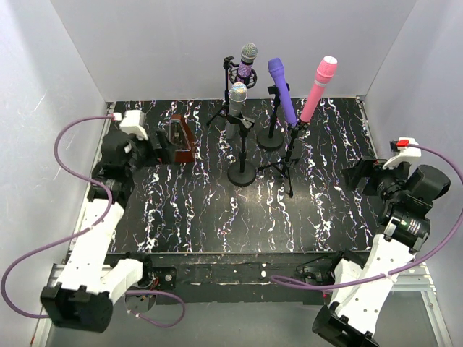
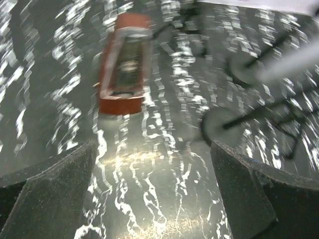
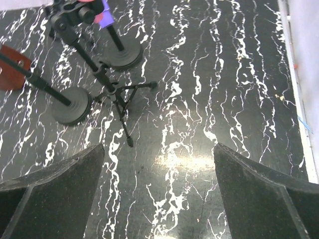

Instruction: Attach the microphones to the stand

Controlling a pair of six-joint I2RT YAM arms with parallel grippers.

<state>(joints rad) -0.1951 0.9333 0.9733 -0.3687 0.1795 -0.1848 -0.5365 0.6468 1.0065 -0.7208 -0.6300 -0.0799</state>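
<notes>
Four microphones sit upright in stands at the back middle of the table: glittery purple with a grey mesh head (image 1: 248, 61), silver-grey (image 1: 236, 101), violet (image 1: 282, 90) and pink (image 1: 318, 88). My left gripper (image 1: 155, 148) is open and empty at the left, high over the table (image 2: 152, 199), next to a dark red wedge box (image 1: 181, 137). My right gripper (image 1: 358, 176) is open and empty at the right, over bare tabletop (image 3: 158, 194). The right wrist view shows only a bit of the violet microphone (image 3: 103, 15) at its top edge.
The dark red box (image 2: 122, 64) lies ahead of my left fingers. Two round stand bases (image 1: 241, 173) (image 1: 271, 139) and a tripod's legs (image 1: 286, 170) stand mid-table; they also show in the right wrist view (image 3: 72, 107) (image 3: 124, 52) (image 3: 122, 99). White walls enclose the table.
</notes>
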